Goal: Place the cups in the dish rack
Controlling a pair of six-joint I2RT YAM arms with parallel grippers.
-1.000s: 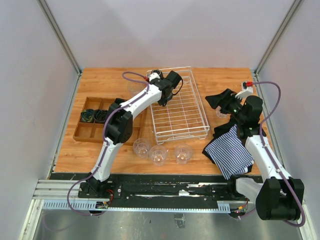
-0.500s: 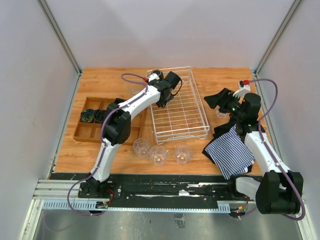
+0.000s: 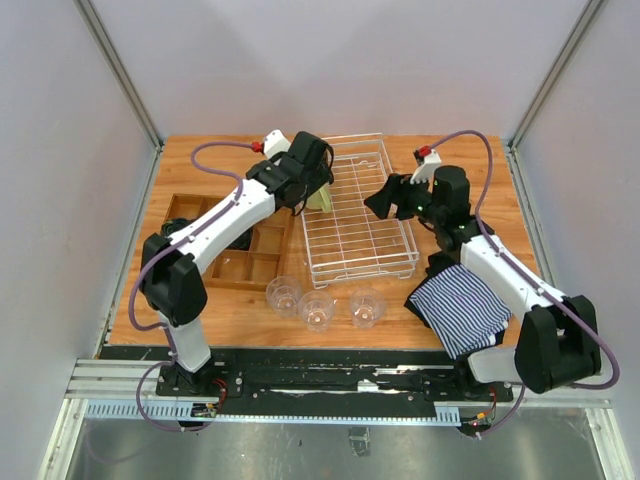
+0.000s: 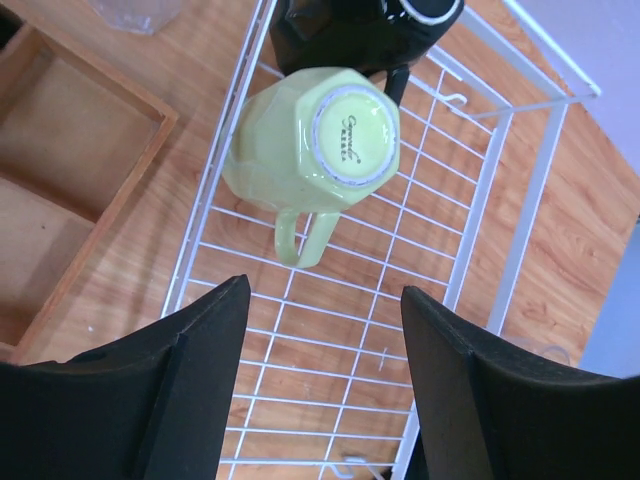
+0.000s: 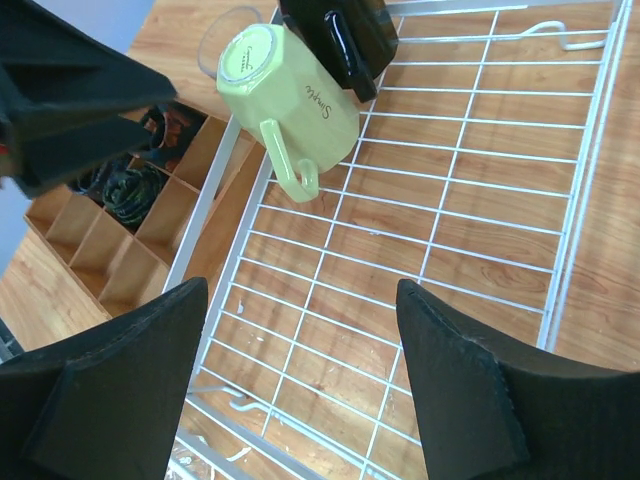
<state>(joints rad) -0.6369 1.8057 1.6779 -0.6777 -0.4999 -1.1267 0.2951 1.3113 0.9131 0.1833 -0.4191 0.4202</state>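
Mugs look loaded — the pale green mug [image 4: 305, 140] upturned in the far-left corner of the dish rack [image 3: 350, 250], the black mug [image 4: 370, 30] beside it — but three clear tumblers [image 3: 318, 310] stand outside (on the table [image 3: 230, 310] in front), while the left gripper [image 4: 325, 300] and right gripper [image 5: 300, 290] hover above, spread and empty.

Glossy green mug [image 4: 308, 141], wire rack [image 4: 480, 240]

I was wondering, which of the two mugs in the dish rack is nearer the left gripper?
The pale green mug, its handle pointing toward the open left gripper; the black mug sits beyond it.
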